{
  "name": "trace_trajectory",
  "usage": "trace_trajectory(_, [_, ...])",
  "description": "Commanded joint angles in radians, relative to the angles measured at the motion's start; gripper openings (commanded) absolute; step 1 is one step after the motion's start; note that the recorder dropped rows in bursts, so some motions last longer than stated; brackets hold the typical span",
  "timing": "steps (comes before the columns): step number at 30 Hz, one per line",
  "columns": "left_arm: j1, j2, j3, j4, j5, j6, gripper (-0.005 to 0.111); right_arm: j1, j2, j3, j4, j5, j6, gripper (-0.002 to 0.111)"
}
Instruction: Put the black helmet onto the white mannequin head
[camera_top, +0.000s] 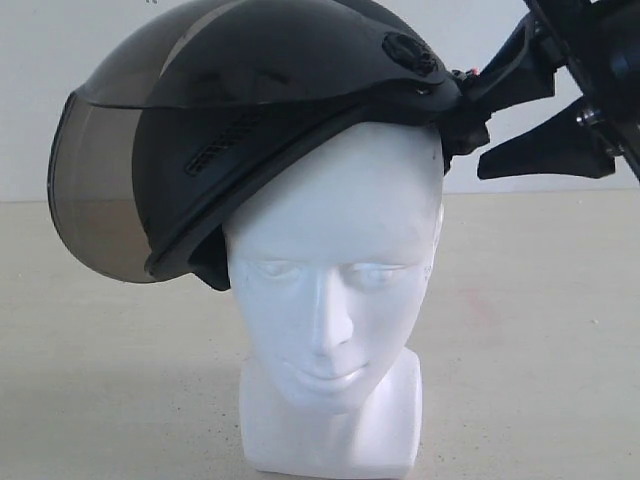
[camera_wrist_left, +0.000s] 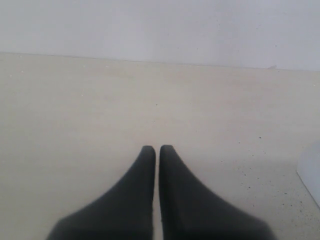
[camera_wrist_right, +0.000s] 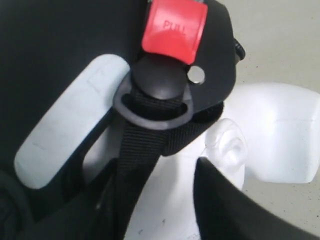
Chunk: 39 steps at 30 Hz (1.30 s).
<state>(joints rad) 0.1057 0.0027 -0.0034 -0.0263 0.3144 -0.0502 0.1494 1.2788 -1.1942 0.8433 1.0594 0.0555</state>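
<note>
The black helmet (camera_top: 280, 90) lies tilted across the top of the white mannequin head (camera_top: 335, 260). Its smoke visor (camera_top: 100, 190) hangs low at the left, beside the face. My right gripper (camera_top: 475, 130) is open at the helmet's raised right rim, one finger against the rim and the other spread below it. In the right wrist view the helmet's black strap (camera_wrist_right: 142, 150) with its red PULL buckle (camera_wrist_right: 174, 27) hangs between the spread fingers (camera_wrist_right: 235, 205), over the head's ear (camera_wrist_right: 227, 145). My left gripper (camera_wrist_left: 157, 149) is shut on nothing, low over the table.
The head stands on a beige table (camera_top: 540, 330) in front of a pale wall (camera_top: 60, 60). A white corner (camera_wrist_left: 311, 170) shows at the edge of the left wrist view.
</note>
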Motion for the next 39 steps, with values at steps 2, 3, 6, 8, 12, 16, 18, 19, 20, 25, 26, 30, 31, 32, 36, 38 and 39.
trace_trajectory(2, [-0.005,-0.003,0.003,-0.012,0.0,-0.009,0.004,0.002,0.001,-0.005,-0.05,0.018,-0.001,0.002])
trace_trajectory(3, [-0.005,-0.003,0.003,-0.012,0.0,-0.009,0.004,0.002,0.001,-0.005,-0.065,0.031,-0.001,0.0])
trace_trajectory(6, [-0.005,-0.003,0.003,-0.012,0.0,-0.009,0.004,0.002,0.001,-0.005,-0.103,0.072,-0.001,0.0])
trace_trajectory(8, [-0.005,-0.003,0.003,-0.012,0.0,-0.009,0.004,0.002,0.001,-0.005,-0.127,0.093,-0.001,0.0])
trace_trajectory(12, [-0.005,-0.003,0.003,-0.012,0.0,-0.009,0.004,0.002,0.001,-0.005,-0.17,0.145,-0.005,0.0])
trace_trajectory(16, [-0.005,-0.003,0.003,-0.012,0.0,-0.009,0.004,0.002,0.001,-0.004,-0.262,0.162,-0.005,0.0])
trace_trajectory(18, [-0.005,-0.003,0.003,-0.012,0.0,-0.009,0.004,0.002,0.001,-0.004,-0.29,0.162,-0.005,0.0])
trace_trajectory(19, [-0.005,-0.003,0.003,-0.012,0.0,-0.009,0.004,0.002,0.001,-0.004,-0.292,0.162,-0.007,0.0])
trace_trajectory(20, [-0.005,-0.003,0.003,-0.012,0.0,-0.009,0.004,0.002,0.001,-0.004,-0.295,0.162,-0.016,0.0])
trace_trajectory(25, [-0.005,-0.003,0.003,-0.012,0.0,-0.009,0.004,0.002,0.001,0.006,-0.38,0.162,-0.031,0.0])
trace_trajectory(26, [-0.005,-0.003,0.003,-0.012,0.0,-0.009,0.004,0.002,-0.001,0.035,-0.403,0.162,-0.031,0.0])
trace_trajectory(30, [-0.005,-0.003,0.003,-0.012,0.0,-0.009,0.004,0.002,-0.001,0.144,-0.409,0.162,-0.086,0.0])
trace_trajectory(31, [-0.005,-0.003,0.003,-0.012,0.0,-0.009,0.004,0.002,-0.001,0.156,-0.411,0.152,-0.091,0.0])
trace_trajectory(32, [-0.005,-0.003,0.003,-0.012,0.0,-0.009,0.004,0.002,-0.001,0.156,-0.411,0.144,-0.093,0.0])
trace_trajectory(36, [-0.005,-0.003,0.003,-0.012,0.0,-0.009,0.004,0.002,-0.022,0.156,-0.404,0.093,-0.121,0.0])
trace_trajectory(38, [-0.005,-0.003,0.003,-0.012,0.0,-0.009,0.004,0.0,-0.043,0.156,-0.417,0.065,-0.147,0.0])
trace_trajectory(39, [-0.005,-0.003,0.003,-0.012,0.0,-0.009,0.004,0.0,-0.049,0.156,-0.424,0.054,-0.151,0.0])
